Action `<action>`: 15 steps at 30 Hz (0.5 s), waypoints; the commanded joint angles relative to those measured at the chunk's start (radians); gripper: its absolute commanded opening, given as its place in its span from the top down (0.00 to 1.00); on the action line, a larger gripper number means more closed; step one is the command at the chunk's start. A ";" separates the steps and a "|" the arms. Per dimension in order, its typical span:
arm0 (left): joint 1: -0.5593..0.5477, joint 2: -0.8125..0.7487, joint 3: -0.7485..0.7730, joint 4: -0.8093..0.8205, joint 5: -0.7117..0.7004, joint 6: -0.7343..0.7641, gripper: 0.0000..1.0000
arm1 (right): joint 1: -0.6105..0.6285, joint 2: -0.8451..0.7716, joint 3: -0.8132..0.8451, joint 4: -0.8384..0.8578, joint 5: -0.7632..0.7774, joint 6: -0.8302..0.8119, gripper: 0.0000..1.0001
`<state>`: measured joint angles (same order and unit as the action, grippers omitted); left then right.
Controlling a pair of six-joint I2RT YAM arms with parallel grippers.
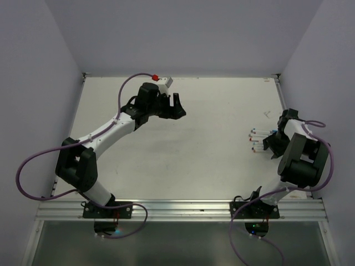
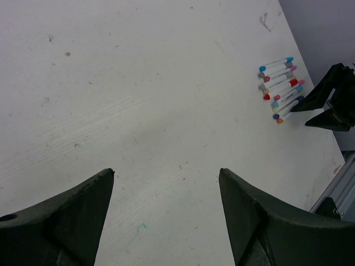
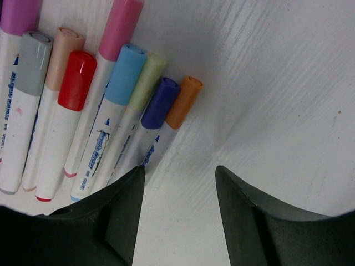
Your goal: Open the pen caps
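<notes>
Several white pens (image 3: 83,144) lie side by side on the table (image 1: 211,160) at its right edge, all with their pen caps on. The right wrist view shows the caps up close: red (image 3: 77,80), light blue (image 3: 125,75), dark blue (image 3: 160,102) and orange (image 3: 184,101) among them. My right gripper (image 3: 178,170) is open just beside the orange-capped pen, with only bare table between its fingers; its left finger covers the pens' lower ends. My left gripper (image 1: 180,106) hangs open over the far middle of the table, far from the pens (image 2: 280,88).
White walls close the table in on the left, far and right sides. An aluminium rail (image 1: 183,209) runs along the near edge, where both arm bases stand. A small dark smudge (image 1: 266,114) marks the table beyond the pens.
</notes>
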<state>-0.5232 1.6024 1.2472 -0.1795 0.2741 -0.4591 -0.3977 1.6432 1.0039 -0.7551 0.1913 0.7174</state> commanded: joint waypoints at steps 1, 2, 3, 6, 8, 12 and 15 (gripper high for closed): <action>0.006 0.001 -0.003 0.000 0.024 0.028 0.20 | -0.007 0.029 0.007 0.019 0.020 0.013 0.42; 0.005 0.002 -0.003 0.000 0.022 0.030 0.20 | -0.007 0.035 0.007 0.020 0.022 0.014 0.41; 0.005 0.002 -0.003 -0.002 0.020 0.031 0.20 | -0.007 0.038 0.007 0.022 0.023 0.014 0.41; 0.006 0.002 -0.003 -0.002 0.020 0.031 0.20 | -0.007 0.053 0.009 0.020 0.033 0.008 0.42; 0.006 0.004 -0.003 0.000 0.019 0.031 0.20 | -0.007 0.055 0.009 0.020 0.045 -0.001 0.42; 0.006 0.010 -0.005 0.002 0.020 0.030 0.20 | -0.007 0.043 0.001 0.016 0.054 -0.016 0.49; 0.005 0.008 -0.008 0.005 0.023 0.030 0.20 | -0.007 0.021 -0.016 0.019 0.072 -0.030 0.60</action>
<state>-0.5232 1.6062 1.2461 -0.1810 0.2771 -0.4515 -0.4004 1.6920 1.0035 -0.7429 0.1967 0.7048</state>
